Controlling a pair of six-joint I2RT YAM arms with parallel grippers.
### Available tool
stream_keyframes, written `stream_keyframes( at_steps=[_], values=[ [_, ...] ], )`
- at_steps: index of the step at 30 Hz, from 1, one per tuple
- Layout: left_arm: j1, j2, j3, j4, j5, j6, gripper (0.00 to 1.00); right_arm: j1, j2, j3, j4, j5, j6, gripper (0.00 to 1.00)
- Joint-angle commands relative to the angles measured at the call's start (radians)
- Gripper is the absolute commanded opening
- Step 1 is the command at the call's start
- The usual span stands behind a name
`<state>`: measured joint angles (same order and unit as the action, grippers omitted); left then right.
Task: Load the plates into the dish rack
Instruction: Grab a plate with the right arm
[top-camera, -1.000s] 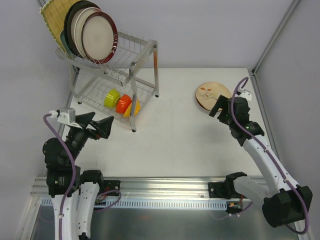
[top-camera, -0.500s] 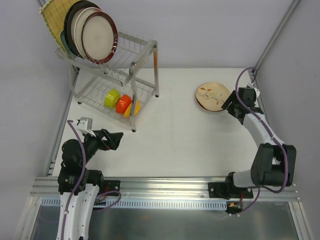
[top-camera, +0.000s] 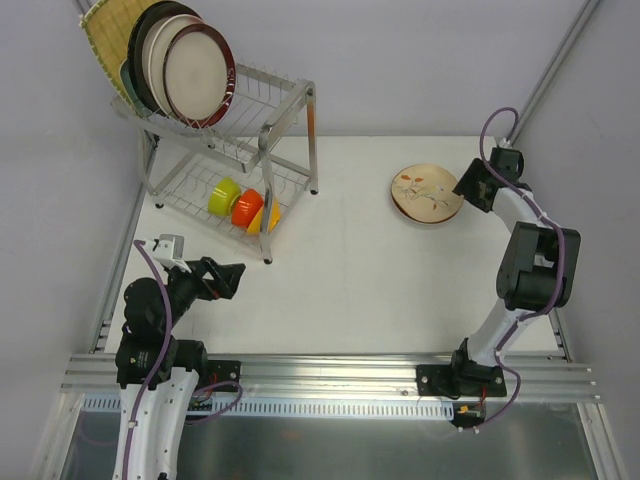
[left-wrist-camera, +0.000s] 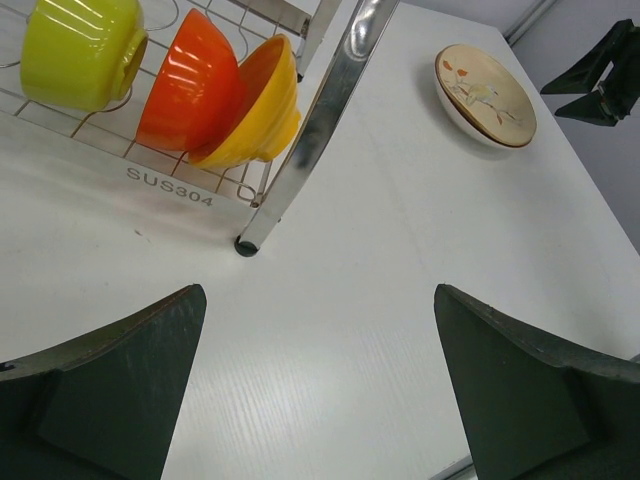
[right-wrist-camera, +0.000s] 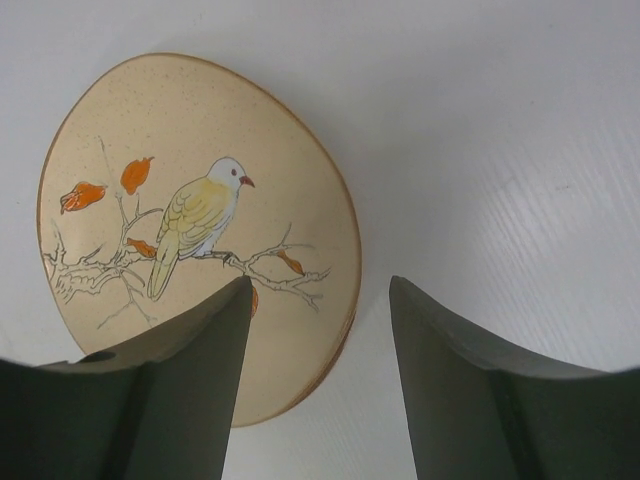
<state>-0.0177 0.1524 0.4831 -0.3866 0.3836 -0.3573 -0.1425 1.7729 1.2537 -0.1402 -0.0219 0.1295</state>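
A cream plate (top-camera: 426, 194) painted with a bird and orange leaves lies flat at the back right of the table. My right gripper (top-camera: 470, 186) is at its right edge. In the right wrist view the jaws (right-wrist-camera: 320, 285) stand apart astride the plate's (right-wrist-camera: 190, 230) rim, one finger over the plate and one over the table, gripping nothing. The dish rack (top-camera: 285, 95) stands at the back left with several plates (top-camera: 195, 72) upright in its top tier, a yellow woven one (top-camera: 103, 40) hindmost. My left gripper (top-camera: 232, 277) hovers open and empty in front of the rack.
Green (left-wrist-camera: 80, 50), orange (left-wrist-camera: 190, 80) and yellow (left-wrist-camera: 262, 100) bowls sit in the rack's lower tier, behind a shiny front leg (left-wrist-camera: 320, 110). Walls close in at the left, back and right of the white table (top-camera: 360, 270).
My right arm has swung out to the plate's right edge and its jaws have narrowed around the rim. The left arm moved down, then stayed still.
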Motion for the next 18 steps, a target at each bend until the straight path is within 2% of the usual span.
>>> stream_keyframes(
  at_steps=[1, 9, 18],
  values=[
    [0.012, 0.004, 0.005, 0.014, -0.009, -0.008, 0.99, -0.017, 0.048, 0.082, -0.007, -0.05, -0.051, 0.6],
    [0.038, 0.018, 0.005, 0.015, -0.002, -0.008, 0.99, -0.037, 0.164, 0.158, -0.039, -0.107, -0.117, 0.57],
    [0.042, 0.018, 0.005, 0.015, 0.003, -0.008, 0.99, -0.037, 0.197, 0.154, -0.025, -0.165, -0.123, 0.38]
  ],
)
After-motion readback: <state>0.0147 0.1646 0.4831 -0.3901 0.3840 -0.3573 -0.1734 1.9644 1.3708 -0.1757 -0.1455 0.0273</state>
